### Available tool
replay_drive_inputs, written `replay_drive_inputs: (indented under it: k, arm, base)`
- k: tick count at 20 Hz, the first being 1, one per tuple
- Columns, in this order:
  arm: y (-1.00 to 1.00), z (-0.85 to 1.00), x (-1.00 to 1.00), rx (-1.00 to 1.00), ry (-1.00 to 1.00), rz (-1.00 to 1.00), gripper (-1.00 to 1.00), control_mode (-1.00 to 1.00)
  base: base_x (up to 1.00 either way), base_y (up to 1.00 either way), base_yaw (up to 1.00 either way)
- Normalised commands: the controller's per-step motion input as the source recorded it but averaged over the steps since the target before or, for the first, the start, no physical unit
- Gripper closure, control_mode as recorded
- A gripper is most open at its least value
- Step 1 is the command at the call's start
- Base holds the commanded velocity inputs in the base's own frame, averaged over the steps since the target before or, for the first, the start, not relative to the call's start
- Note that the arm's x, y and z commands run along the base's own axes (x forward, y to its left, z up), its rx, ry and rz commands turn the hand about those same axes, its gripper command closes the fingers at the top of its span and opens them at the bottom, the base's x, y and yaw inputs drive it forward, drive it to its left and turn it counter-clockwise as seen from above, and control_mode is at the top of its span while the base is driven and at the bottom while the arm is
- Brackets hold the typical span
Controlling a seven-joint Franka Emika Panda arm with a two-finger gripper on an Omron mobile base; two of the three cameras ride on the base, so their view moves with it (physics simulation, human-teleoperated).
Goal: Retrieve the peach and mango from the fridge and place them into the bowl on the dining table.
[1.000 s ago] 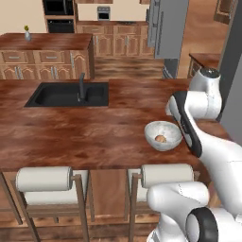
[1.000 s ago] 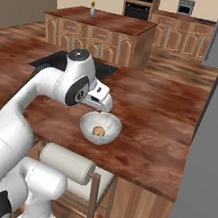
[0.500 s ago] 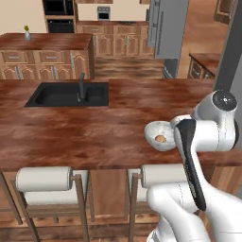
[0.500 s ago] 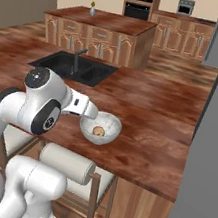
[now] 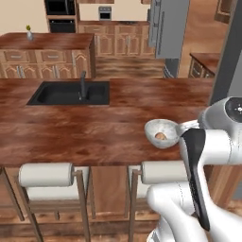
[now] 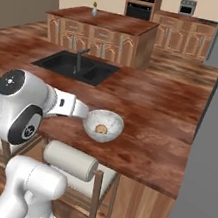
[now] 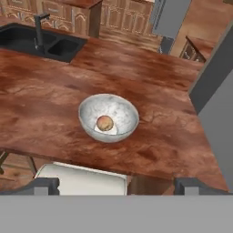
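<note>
One bowl (image 7: 108, 117) on the table (image 7: 54, 95). One fruit (image 7: 105, 123) inside the bowl. One sink (image 5: 70, 93) left of the bowl, one tap (image 5: 83, 84) at it. Two stools (image 5: 46, 175) below the bowl's table edge. One vase (image 5: 29, 33) far behind.

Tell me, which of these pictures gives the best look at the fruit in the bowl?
The hand view: it looks down into the bowl, so the fruit shows whole, orange with a reddish blush. In the left base view the fruit sits half behind the rim; in the right base view it is small and blurry.
</note>
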Motion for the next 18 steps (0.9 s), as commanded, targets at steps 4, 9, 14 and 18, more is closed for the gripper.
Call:
replay_drive_inputs:
  k: [4, 9, 14, 18]
  arm:
    - [0.0, 0.0, 0.0, 0.0, 0.0, 0.0, -1.0, 1.0]
    - [0.0, 0.0, 0.0, 0.0, 0.0, 0.0, -1.0, 1.0]
    - [0.0, 0.0, 0.0, 0.0, 0.0, 0.0, -1.0, 1.0]
    - [0.0, 0.0, 0.0, 0.0, 0.0, 0.0, -1.0, 1.0]
  base:
    - [-0.7, 0.22, 0.11]
    - [-0.16, 0.8, 0.04]
    - [0.81, 1.0, -0.02]
    - [0.81, 1.0, -0.03]
